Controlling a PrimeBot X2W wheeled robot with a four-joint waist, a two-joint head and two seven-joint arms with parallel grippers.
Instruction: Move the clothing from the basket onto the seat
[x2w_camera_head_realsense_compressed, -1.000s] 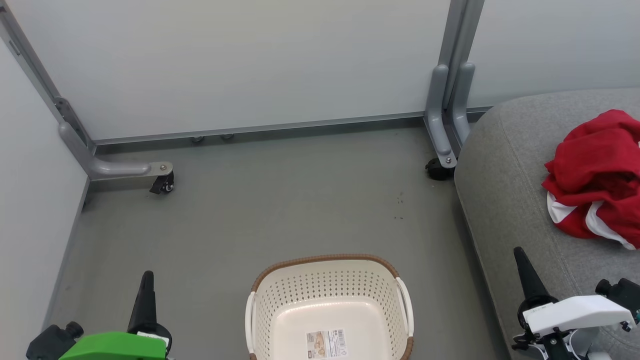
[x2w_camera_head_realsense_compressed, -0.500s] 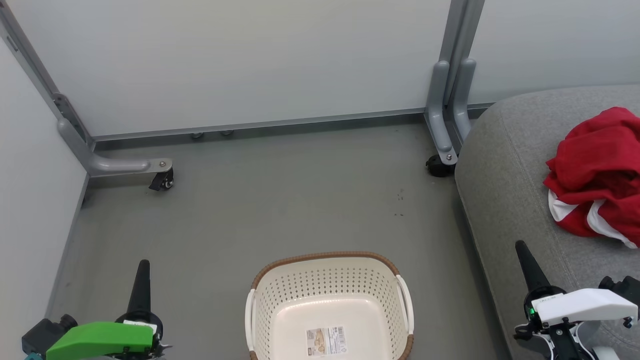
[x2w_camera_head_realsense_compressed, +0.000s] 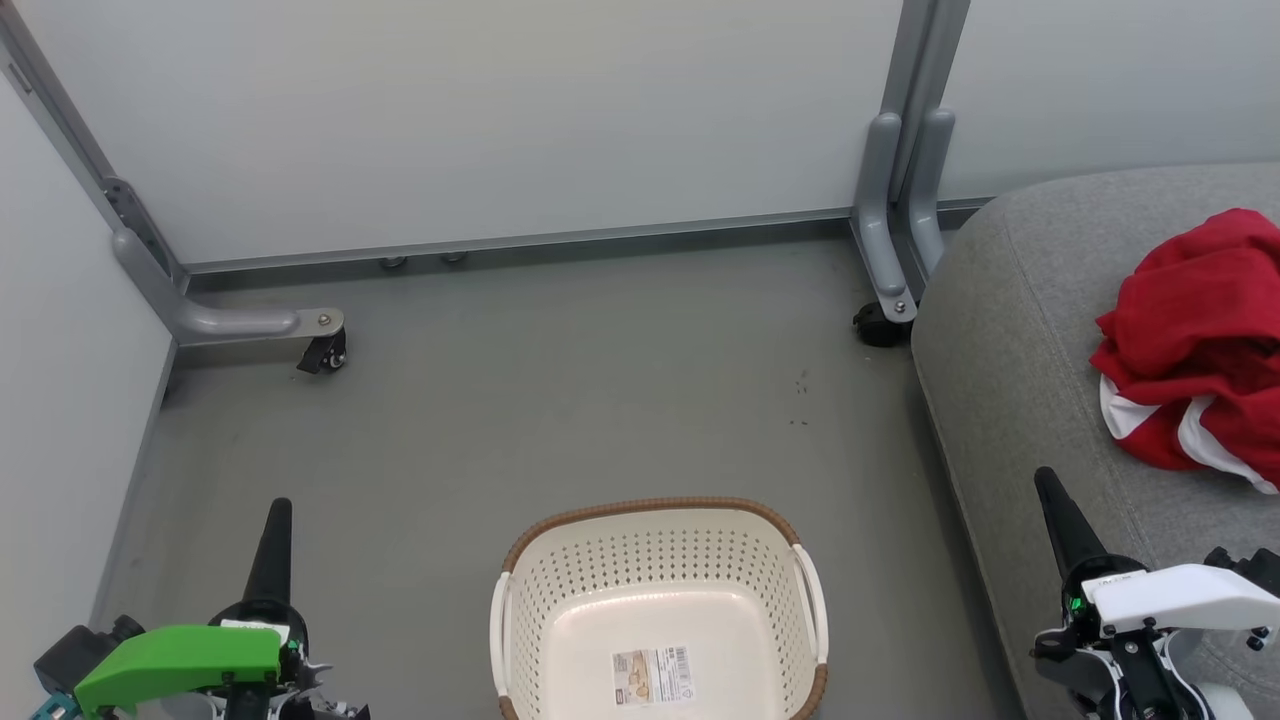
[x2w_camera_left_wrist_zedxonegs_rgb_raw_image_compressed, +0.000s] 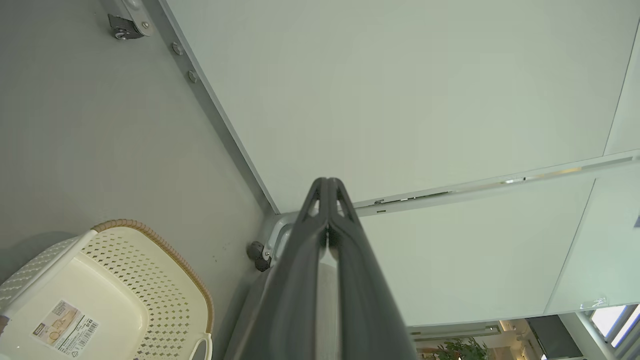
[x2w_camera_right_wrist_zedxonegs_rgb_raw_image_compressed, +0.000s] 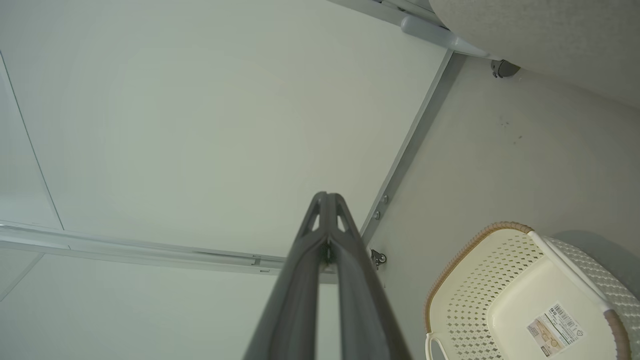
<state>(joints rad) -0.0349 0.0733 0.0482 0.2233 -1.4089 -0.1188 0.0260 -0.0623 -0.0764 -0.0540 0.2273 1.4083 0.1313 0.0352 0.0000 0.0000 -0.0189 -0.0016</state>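
In the head view, basket (x2w_camera_head_realsense_compressed: 650, 505): seen on the grey floor (x2w_camera_head_realsense_compressed: 560, 400) at bottom centre, empty; a paper label (x2w_camera_head_realsense_compressed: 652, 677) is stuck on its bottom.
clothing (x2w_camera_head_realsense_compressed: 1195, 330): found bunched in a red heap with white panels on the seat (x2w_camera_head_realsense_compressed: 1010, 330), at the right edge, well apart from the basket.
left gripper (x2w_camera_head_realsense_compressed: 277, 520): parked at lower left over bare floor, fingers pressed together, nothing held.
right gripper (x2w_camera_head_realsense_compressed: 1050, 490): parked at lower right over the seat's near edge, fingers pressed together, nothing held, clear of the clothing.
left wrist view, fingers: both are seen meeting at the tip, no fabric between, aimed at the white partition panel (x2w_camera_left_wrist_zedxonegs_rgb_raw_image_compressed: 400, 100). The basket is caught at lower left, no garment inside.
right wrist view, fingers: tips are pressed together on nothing and aimed at the panel. The basket is caught at lower right, bare but for the label; a strip of the seat is seen at top right.
step: the transfer is judged complete; both arms are judged to be in a parked pose.
next move: no further grasp is called for. The heap is cut by the frame edge, so overhang cannot be ruled out.
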